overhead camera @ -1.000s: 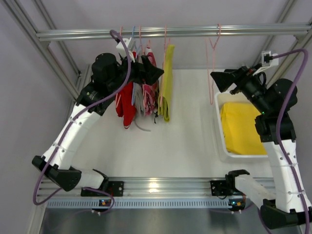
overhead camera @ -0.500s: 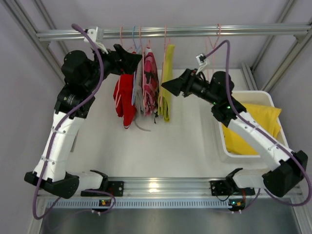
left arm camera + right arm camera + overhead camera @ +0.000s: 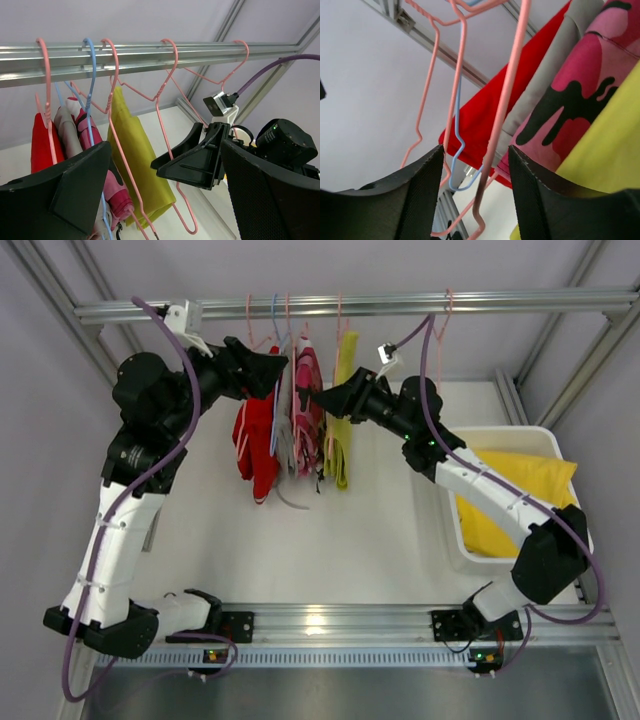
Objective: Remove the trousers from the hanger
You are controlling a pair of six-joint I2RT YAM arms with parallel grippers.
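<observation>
The right gripper [image 3: 476, 150] stands part-open beneath the rail [image 3: 400, 305]. Its two black fingers [image 3: 420, 195] sit either side of a pink hanger [image 3: 506, 95] wire that runs down through the gap. We see no pinch on it, and the wire lies nearer the right-hand finger. Just beyond that finger hang the yellow-green trousers [image 3: 605, 150], close beside the jaws but outside their gap. A pink camouflage garment [image 3: 610, 50], a grey garment [image 3: 549, 75] and a red garment [image 3: 475, 117] are ranged past them along the rail. From above we find the left gripper [image 3: 272, 368] at the far end of the same row, by the red garment, jaws spread wide and empty. Well apart to the right, the bright yellow trousers [image 3: 510, 495] lie folded in a white bin [image 3: 451, 520] on the table [image 3: 380, 530].
</observation>
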